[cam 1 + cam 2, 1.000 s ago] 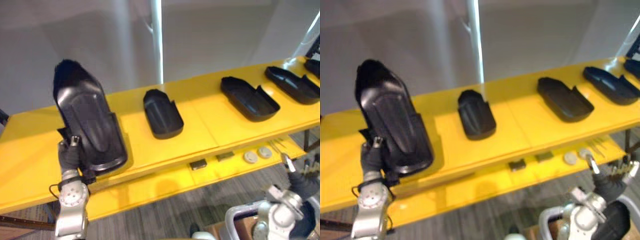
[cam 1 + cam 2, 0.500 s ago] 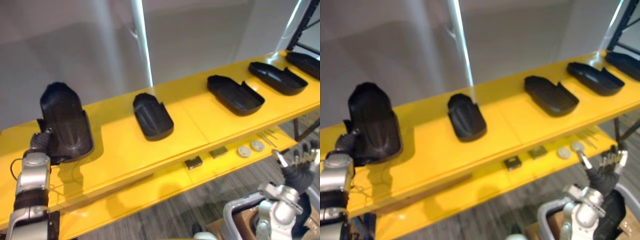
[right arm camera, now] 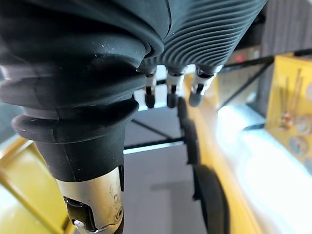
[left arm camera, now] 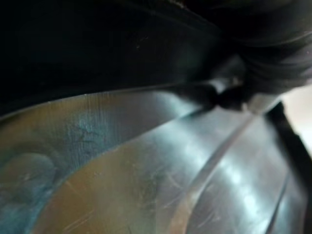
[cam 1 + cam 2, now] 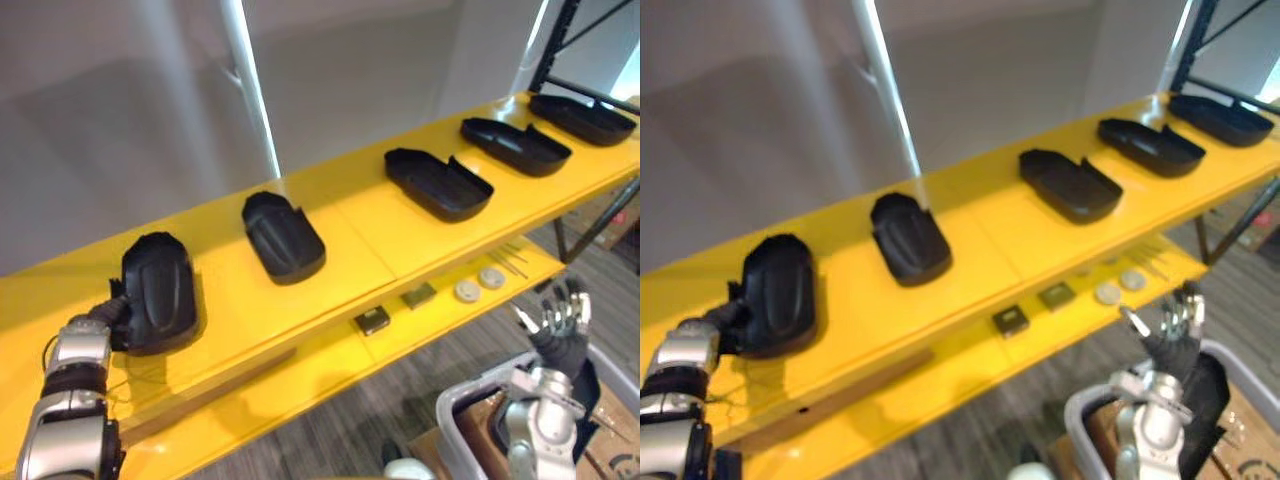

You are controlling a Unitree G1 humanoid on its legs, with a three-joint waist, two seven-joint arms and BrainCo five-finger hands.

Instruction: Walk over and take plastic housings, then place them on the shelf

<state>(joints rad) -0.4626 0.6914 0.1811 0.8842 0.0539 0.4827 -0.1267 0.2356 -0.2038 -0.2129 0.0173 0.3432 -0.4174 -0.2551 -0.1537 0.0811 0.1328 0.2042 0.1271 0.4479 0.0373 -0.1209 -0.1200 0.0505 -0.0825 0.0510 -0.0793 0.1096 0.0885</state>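
The yellow shelf (image 5: 370,238) is carrying a row of black plastic housings, each lying apart with bare yellow between. The leftmost housing (image 5: 160,290) is lying flat near the front edge, and four further housings (image 5: 437,184) are lying to its right. The left hand (image 5: 103,318) is resting against the leftmost housing's left side. It is still gripping the housing. The right hand (image 5: 560,318) is hanging low and well apart, fingers spread, holding nothing. Two round discs (image 5: 467,291) are sitting on the lower ledge (image 5: 325,362).

Both eye views look down on the same yellow shelf (image 5: 355,225). The left wrist view sits against a housing (image 4: 146,185); the right faces along the shelf.
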